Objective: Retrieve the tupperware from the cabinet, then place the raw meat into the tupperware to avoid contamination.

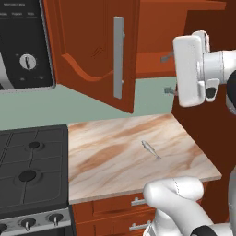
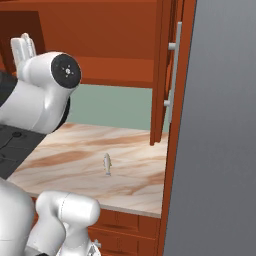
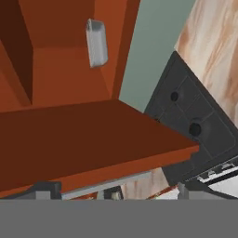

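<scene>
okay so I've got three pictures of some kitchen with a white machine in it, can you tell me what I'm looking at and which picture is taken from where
It is a simulated kitchen with a white robot arm. Two pictures come from cameras behind the arm, on its left and right. The third comes from a camera on its hand. The wooden cabinet stands open, and the hand camera sees a small pale tupperware on its shelf. A tiny silvery piece of raw meat lies on the marble counter, beside a black stove. The gripper is open and holds nothing.
</scene>
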